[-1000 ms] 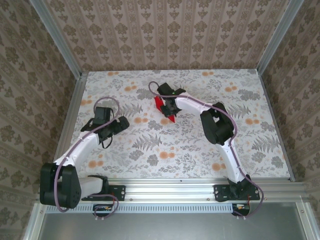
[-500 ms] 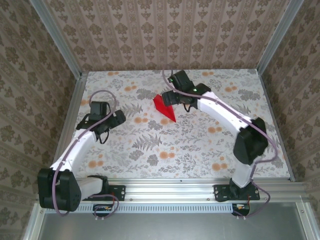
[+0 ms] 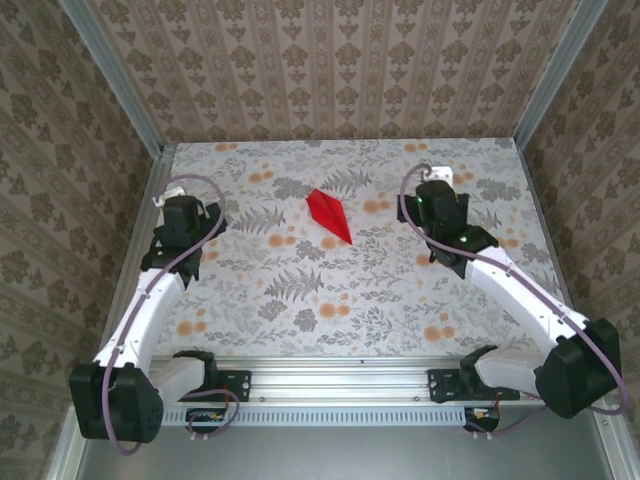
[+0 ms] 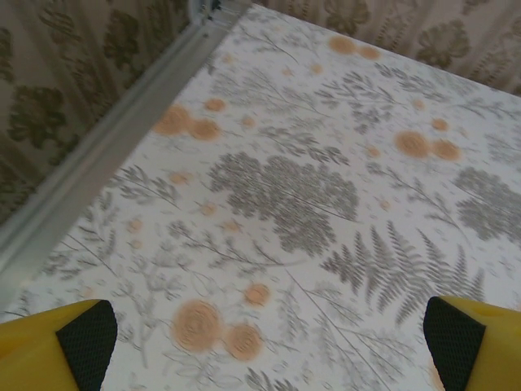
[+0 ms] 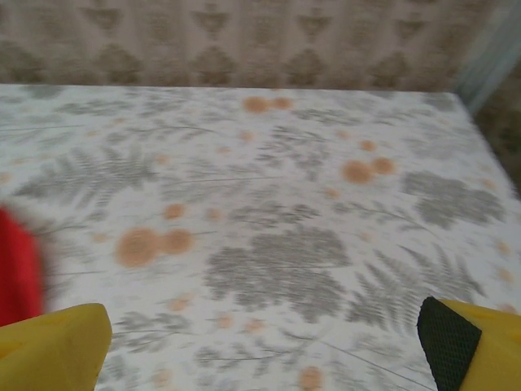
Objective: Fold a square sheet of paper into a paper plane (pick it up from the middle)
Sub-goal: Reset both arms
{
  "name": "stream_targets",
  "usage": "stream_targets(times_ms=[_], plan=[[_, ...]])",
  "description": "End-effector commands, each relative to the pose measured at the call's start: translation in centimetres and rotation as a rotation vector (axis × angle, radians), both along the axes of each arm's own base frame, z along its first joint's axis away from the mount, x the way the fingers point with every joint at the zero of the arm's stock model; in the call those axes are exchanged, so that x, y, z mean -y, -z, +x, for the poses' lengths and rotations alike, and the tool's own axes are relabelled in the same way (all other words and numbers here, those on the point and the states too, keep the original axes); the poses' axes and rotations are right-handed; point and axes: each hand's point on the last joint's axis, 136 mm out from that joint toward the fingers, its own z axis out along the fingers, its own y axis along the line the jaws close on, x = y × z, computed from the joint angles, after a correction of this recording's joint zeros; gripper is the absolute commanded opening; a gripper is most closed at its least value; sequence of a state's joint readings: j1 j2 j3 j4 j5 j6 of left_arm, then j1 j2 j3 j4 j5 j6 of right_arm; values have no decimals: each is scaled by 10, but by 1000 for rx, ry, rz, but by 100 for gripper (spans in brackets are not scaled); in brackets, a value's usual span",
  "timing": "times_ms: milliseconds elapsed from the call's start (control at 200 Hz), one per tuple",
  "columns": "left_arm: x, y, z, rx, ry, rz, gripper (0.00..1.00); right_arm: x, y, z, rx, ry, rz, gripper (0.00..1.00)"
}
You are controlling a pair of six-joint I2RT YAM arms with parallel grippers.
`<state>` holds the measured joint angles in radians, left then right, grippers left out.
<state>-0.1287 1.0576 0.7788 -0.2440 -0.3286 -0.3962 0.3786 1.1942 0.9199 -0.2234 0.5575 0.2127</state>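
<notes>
The square sheet of paper lies folded as the paper plane (image 3: pixel 328 216), a slim bright red diamond with a centre crease, flat on the flowered table (image 3: pixel 330 300) at the middle back. My right gripper (image 3: pixel 438 203) hovers well to its right, open, with nothing between its yellow fingers (image 5: pixel 468 346). In the right wrist view the paper plane (image 5: pixel 16 273) is a red blur at the left edge, and the right gripper (image 5: pixel 260 362) faces bare table. My left gripper (image 3: pixel 188 215) is far to the plane's left, near the table's left rail. The left gripper (image 4: pixel 269 362) is open and empty.
Patterned walls close the table in at the back and on both sides, with a metal rail (image 4: pixel 106 147) along the left edge close to my left gripper. Open tabletop stretches between the two arms and in front of the plane.
My right gripper opened and let go of the red plane, then swung away to the right. The plane stays flat on the table. My left arm drew back towards the left rail.
</notes>
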Motion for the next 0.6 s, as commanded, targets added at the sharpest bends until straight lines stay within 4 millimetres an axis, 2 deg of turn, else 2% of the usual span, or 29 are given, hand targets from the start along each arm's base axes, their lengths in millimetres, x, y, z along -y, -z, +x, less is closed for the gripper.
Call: stream_targets(times_ms=[0,75,220,320,430,595], plan=[[-19,3,-2,64,-37,128,100,52,18,-12,18,183,-41,100],[-21,7,-4,129,-27,157,100,74,43,-22,-1,238,-34,100],[-21,28,-9,119,14,217,100,98,77,-36,-14,279,17,100],[-18,43,-7,122,64,248,100,96,90,-36,25,212,26,100],[-19,58,-4,134,95,238,100,87,90,-28,129,127,54,100],[-16,67,7,174,163,219,100,81,97,-15,162,69,83,100]])
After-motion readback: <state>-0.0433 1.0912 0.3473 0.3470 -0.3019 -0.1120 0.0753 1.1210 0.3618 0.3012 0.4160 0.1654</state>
